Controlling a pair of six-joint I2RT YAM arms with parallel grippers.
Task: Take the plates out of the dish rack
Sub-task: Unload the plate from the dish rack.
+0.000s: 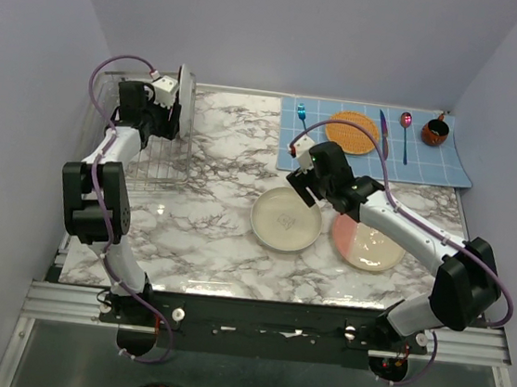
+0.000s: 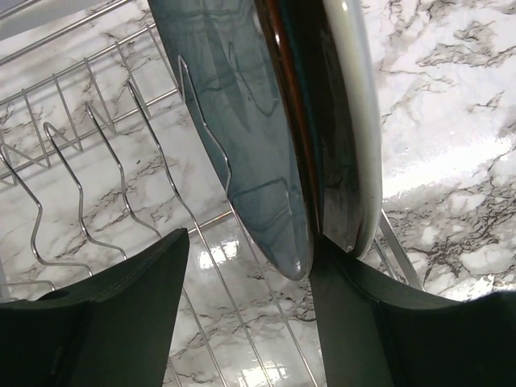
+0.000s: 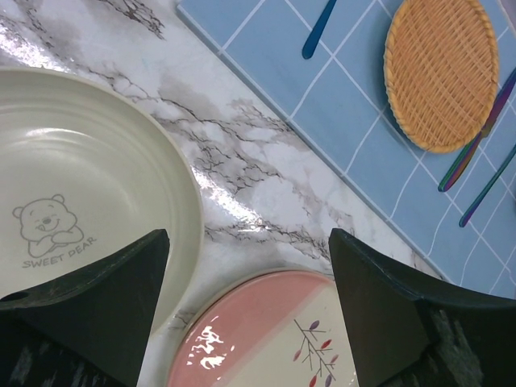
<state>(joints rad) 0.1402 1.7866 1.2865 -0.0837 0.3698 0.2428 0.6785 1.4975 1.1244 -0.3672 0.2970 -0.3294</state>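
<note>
The teal plate with a red rim (image 1: 185,90) stands upright on edge at the right end of the wire dish rack (image 1: 155,158). My left gripper (image 1: 177,100) is open around it. In the left wrist view the plate (image 2: 250,121) hangs between the fingers, close against the right finger (image 2: 379,322), with a wide gap to the left finger; rack wires (image 2: 81,201) lie below. The cream plate (image 1: 285,220) and the pink and cream twig plate (image 1: 368,244) lie flat on the table. My right gripper (image 1: 301,184) is open and empty above the gap between them (image 3: 248,238).
A blue grid mat (image 1: 376,146) at the back right holds an orange woven disc (image 1: 352,131), coloured cutlery (image 1: 405,136) and a dark cup (image 1: 435,131). Purple walls close in the table on three sides.
</note>
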